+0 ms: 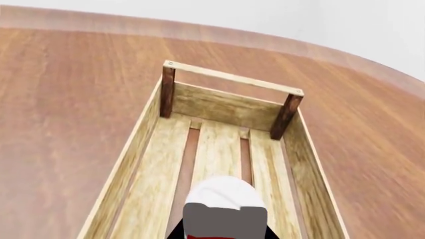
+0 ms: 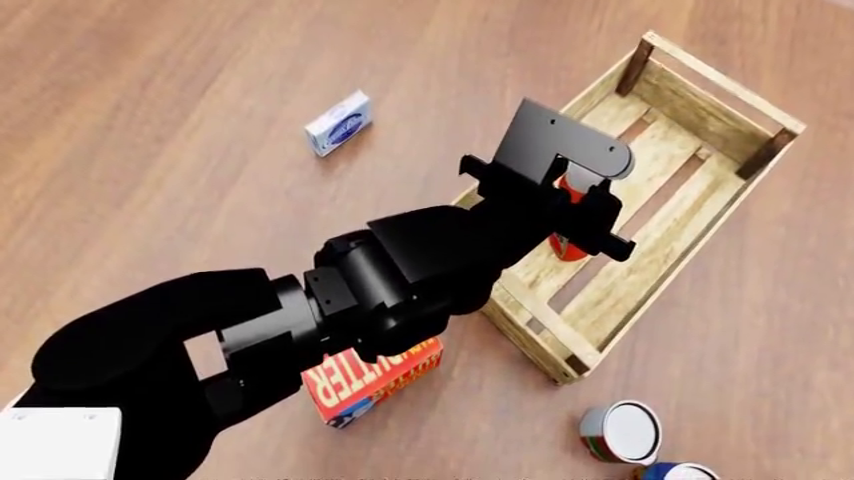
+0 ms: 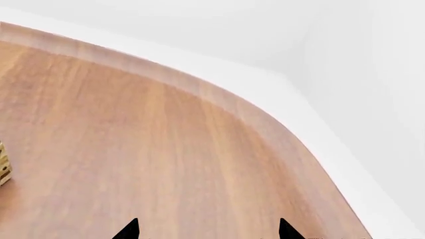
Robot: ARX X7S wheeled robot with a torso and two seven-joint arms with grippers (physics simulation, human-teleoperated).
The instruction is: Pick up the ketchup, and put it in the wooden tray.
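Note:
The ketchup [image 1: 224,196] shows its white cap and a strip of red body in the left wrist view. My left gripper [image 1: 224,235] is shut on it, with black fingers at either side. In the head view the red ketchup [image 2: 571,238] sits inside the walls of the wooden tray [image 2: 714,195], held by my left gripper [image 2: 585,205]. I cannot tell whether the bottle touches the slat floor. The wooden tray [image 1: 149,164] stretches away beneath the bottle. My right gripper [image 3: 209,234] is open over bare table, with nothing between its tips.
A red-orange butter box [image 2: 374,378] lies under my left forearm, close to the tray's near corner. A blue-white box [image 2: 338,123] lies to the far left. Two cans [image 2: 621,432] lie near the front right. A corner of the tray [image 3: 3,167] shows in the right wrist view.

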